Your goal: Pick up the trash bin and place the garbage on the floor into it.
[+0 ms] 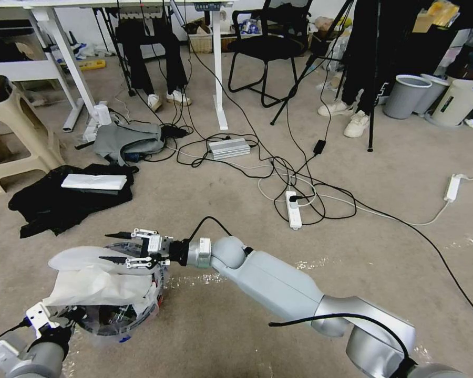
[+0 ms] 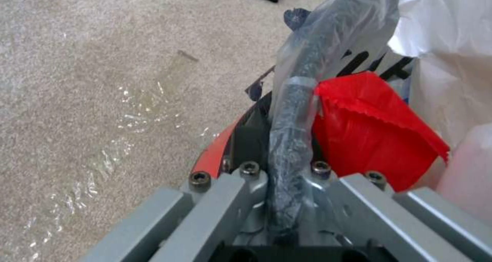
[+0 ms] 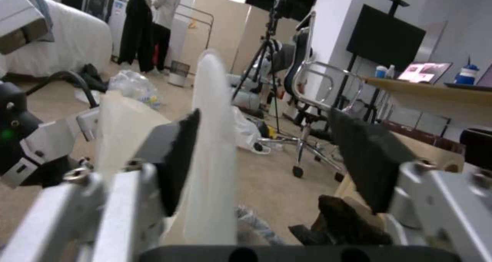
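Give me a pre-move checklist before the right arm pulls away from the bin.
1. Left tool clamped on the trash bin rim: ok, one finger inside the bag liner and one outside.
2. Right tool open: ok, fingers spread wide above the bin.
3. Pale translucent piece released: cannot tell, it stands between the fingers, close against one.
4. Contents below the rim: not ok, white paper heaps above it.
5. Floor ahead free for driving: not ok, the power strip and cables lie there.
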Controlling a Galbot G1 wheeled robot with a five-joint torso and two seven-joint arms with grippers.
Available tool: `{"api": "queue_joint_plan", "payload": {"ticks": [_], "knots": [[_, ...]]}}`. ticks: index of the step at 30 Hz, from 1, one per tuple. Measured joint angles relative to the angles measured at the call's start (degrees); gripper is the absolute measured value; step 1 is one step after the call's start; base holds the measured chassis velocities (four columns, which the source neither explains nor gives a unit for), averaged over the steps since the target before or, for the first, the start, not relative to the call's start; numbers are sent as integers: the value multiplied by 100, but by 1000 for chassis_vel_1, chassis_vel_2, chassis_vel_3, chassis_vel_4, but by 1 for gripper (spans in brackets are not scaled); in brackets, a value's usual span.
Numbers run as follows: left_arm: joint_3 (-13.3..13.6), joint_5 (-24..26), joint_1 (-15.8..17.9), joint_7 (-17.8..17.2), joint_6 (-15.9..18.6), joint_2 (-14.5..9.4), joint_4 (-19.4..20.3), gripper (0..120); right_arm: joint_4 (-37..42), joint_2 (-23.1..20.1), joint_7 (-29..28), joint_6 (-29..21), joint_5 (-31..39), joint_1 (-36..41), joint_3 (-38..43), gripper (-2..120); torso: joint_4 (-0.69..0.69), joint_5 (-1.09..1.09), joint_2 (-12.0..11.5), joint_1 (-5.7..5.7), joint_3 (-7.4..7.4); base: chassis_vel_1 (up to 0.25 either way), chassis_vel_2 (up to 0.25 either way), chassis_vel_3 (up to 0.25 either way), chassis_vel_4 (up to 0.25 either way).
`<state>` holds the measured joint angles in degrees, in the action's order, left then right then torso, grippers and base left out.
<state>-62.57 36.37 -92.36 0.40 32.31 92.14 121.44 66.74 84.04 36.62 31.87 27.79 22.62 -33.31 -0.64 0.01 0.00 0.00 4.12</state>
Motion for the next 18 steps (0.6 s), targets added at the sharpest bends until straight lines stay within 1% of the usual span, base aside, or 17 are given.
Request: {"api": "queue_joint_plan", "payload": {"ticks": [1,2,3,5,6,8,12,14,15,17,18], "knots": [[0,0,0,0,0,0,0,1,0,0,0,0,0,0,0,70,0,0,0,0,0,0,0,0,0],[1,-2,2,0,1,0,0,1,35,-14,-5,-1,3,9,13,76,0,0,0,0,0,0,0,0,0],[1,-2,2,0,1,0,0,1,35,-14,-5,-1,3,9,13,76,0,0,0,0,0,0,0,0,0],[2,-4,7,-1,4,0,0,1,118,-52,-28,-5,14,23,46,88,0,0,0,0,0,0,0,0,0],[2,-4,7,-1,4,0,0,1,118,-52,-28,-5,14,23,46,88,0,0,0,0,0,0,0,0,0],[4,-5,8,-2,8,0,0,1,249,-98,-71,-34,49,29,119,96,0,0,0,0,0,0,0,0,0],[6,-4,9,-2,17,0,11,1,442,-149,-119,-79,127,29,246,100,0,0,0,0,0,0,0,0,0],[7,1,2,-2,31,0,40,1,726,-233,-152,-176,242,29,464,100,1,0,0,0,0,0,0,0,0],[7,1,2,-2,31,0,40,1,726,-233,-152,-176,242,29,464,100,1,0,0,0,0,0,0,0,0],[-10,22,1,-19,76,0,74,1,1127,-350,-224,-338,414,18,789,100,0,0,0,0,0,0,0,0,0],[-10,22,1,-19,76,0,74,1,1127,-350,-224,-338,414,18,789,100,0,0,0,0,0,0,0,0,0]]}}
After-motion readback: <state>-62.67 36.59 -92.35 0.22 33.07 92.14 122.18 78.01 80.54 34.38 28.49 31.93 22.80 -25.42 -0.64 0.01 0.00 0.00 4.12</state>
